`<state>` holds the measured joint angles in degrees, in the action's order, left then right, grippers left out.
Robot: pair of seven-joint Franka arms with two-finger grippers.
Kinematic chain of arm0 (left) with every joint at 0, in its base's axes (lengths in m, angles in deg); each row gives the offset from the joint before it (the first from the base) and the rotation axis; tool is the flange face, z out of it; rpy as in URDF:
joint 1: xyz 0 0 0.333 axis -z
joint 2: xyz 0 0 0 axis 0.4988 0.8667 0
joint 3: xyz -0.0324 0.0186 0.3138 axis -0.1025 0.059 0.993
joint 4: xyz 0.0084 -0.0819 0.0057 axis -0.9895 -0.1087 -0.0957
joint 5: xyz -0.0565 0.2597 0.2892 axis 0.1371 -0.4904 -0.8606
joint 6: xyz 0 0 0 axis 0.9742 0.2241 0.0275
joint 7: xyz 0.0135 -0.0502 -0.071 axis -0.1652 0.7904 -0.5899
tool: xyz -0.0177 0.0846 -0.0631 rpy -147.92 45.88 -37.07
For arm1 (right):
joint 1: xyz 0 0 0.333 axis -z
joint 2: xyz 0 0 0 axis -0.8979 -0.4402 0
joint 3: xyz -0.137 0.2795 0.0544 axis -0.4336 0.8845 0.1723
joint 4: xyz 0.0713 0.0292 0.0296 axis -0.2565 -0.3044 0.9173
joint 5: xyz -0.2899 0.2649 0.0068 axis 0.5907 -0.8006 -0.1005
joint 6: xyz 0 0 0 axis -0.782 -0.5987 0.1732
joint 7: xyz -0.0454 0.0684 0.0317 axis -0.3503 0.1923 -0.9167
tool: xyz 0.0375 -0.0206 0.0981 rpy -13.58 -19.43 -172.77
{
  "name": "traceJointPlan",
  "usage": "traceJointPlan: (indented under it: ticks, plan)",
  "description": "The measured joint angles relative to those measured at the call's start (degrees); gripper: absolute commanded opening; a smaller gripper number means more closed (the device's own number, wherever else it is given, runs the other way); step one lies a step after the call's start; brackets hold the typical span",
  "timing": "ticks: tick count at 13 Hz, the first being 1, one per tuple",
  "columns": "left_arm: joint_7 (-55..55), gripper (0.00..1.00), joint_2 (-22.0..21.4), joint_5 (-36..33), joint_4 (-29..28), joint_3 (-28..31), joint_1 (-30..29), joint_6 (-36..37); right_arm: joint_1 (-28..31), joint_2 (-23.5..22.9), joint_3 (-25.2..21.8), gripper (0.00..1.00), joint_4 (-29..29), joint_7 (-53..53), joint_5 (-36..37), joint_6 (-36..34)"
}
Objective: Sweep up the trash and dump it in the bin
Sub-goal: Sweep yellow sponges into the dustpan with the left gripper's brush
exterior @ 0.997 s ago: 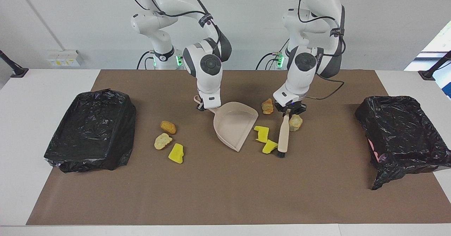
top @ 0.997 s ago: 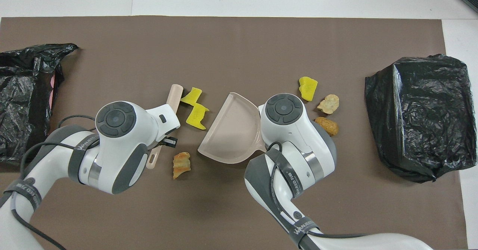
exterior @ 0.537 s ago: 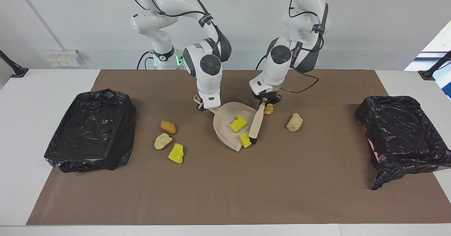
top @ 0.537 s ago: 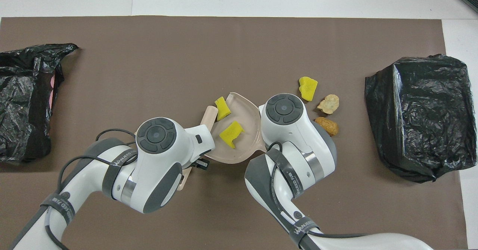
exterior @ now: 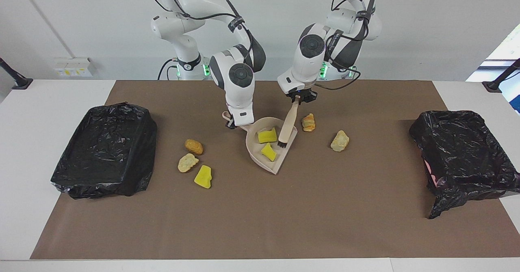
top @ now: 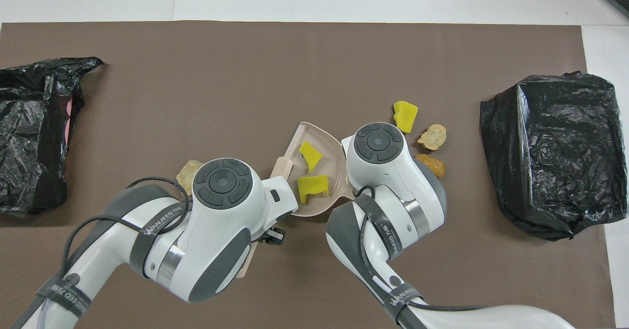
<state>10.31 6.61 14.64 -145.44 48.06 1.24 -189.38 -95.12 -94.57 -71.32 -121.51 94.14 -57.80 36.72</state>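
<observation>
Two yellow scraps (exterior: 267, 135) now lying inside dustpan (exterior: 280, 164), swept in since a second ago. Five scraps remaining on mat: three (exterior: 194, 146) toward right arm's end, two (exterior: 339, 141) toward left's. Left gripper (exterior: 298, 98) clenching brush (exterior: 287, 128); right gripper (exterior: 232, 122) gripping dustpan handle. Two black bins (exterior: 105, 154).

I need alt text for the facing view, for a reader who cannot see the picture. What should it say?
Two robot arms work at a brown mat: the right gripper holds a beige dustpan containing two yellow scraps, and the left gripper holds a brush with its bristles over the pan. Five more scraps lie on the mat, and a black-bagged bin sits at each end.
</observation>
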Motion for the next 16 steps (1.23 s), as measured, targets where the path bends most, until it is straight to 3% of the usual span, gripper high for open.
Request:
traceJointPlan:
  ticks: [5, 10, 13, 16]
  plan:
    - [-20.32, 0.00, -1.23, -2.08, -0.13, 0.98, -3.56, 5.40, -0.44, 0.54, 0.52, 0.00, 0.36, 7.13, 6.20, -0.98]
    - [-25.89, 0.00, -1.33, -9.80, -0.35, 1.44, -12.96, 7.45, -1.74, 0.56, 0.71, 0.00, 0.22, 10.22, 6.57, -0.99]
    - [-25.84, 0.00, -2.13, -10.51, -4.47, 1.48, -18.20, -0.49, -1.75, 0.99, 0.69, 0.00, -0.82, 9.71, 6.49, 0.36]
    - [-21.80, 0.00, -5.20, -10.54, -12.12, 0.73, -18.62, -4.78, -1.82, 1.82, 0.71, 0.00, -1.99, 7.50, 6.34, 0.63]
